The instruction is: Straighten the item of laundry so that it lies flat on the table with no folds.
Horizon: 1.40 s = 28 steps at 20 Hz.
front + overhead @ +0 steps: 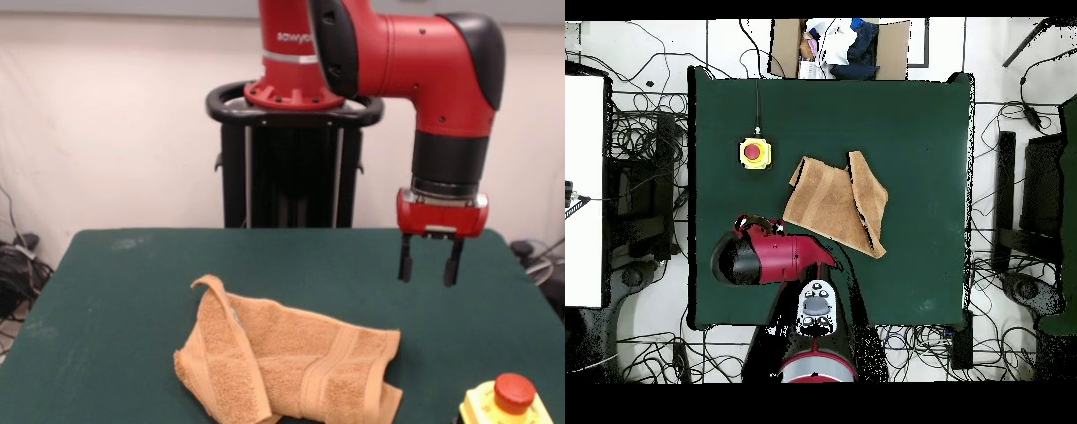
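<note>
Above the table point(115, 291), well apart from the towel point(291, 367), the gripper point(429, 262) is being held with its fingers spread and nothing between them, so the reach toward the cloth is probably still being prepared. Next, a loose edge is probably needing to be taken and pulled outward. Near the table's middle, the towel is lying crumpled, with one side being folded over and a corner being raised.

Lighting: even, diffuse, moderately bright in both views; source not identifiable. Shadows: soft, faint, beneath the towel point(287, 367) on the table point(132, 291). Glare: mild sheen on the red arm point(397, 57) shell. Focus: front view slightly soft throughout; overhead view flatter, washed pale at the floor margins.
</note>
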{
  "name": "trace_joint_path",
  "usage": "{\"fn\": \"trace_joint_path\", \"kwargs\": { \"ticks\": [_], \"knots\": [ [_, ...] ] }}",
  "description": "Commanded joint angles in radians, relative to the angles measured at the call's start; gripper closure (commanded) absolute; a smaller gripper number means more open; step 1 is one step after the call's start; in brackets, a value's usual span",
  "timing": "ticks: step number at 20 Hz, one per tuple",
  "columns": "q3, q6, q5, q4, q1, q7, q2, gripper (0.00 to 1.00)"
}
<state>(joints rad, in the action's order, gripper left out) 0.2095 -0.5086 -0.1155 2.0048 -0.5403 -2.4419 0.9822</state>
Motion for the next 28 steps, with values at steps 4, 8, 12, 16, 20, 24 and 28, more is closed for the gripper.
{"fn": "trace_joint_path", "kwargs": {
  "ticks": [4, 8, 12, 16, 20, 24, 28],
  "knots": [
    [0.102, -0.208, -0.017, 0.003, -0.022, 0.198, 0.055, 0.00],
    [0.141, -0.216, -0.058, 0.062, -0.149, 0.391, 0.148, 0.00],
    [0.194, -0.305, -0.044, 0.114, -0.299, 0.657, 0.326, 0.00],
    [0.237, -0.390, -0.036, 0.126, -0.420, 0.881, 0.428, 0.00],
    [0.196, -0.520, -0.036, 0.074, -0.423, 0.929, 0.513, 0.00],
    [0.162, -0.551, -0.013, 0.087, -0.382, 0.864, 0.545, 0.00],
    [0.144, -0.500, 0.014, 0.111, -0.350, 0.798, 0.522, 0.00]
  ]
}}
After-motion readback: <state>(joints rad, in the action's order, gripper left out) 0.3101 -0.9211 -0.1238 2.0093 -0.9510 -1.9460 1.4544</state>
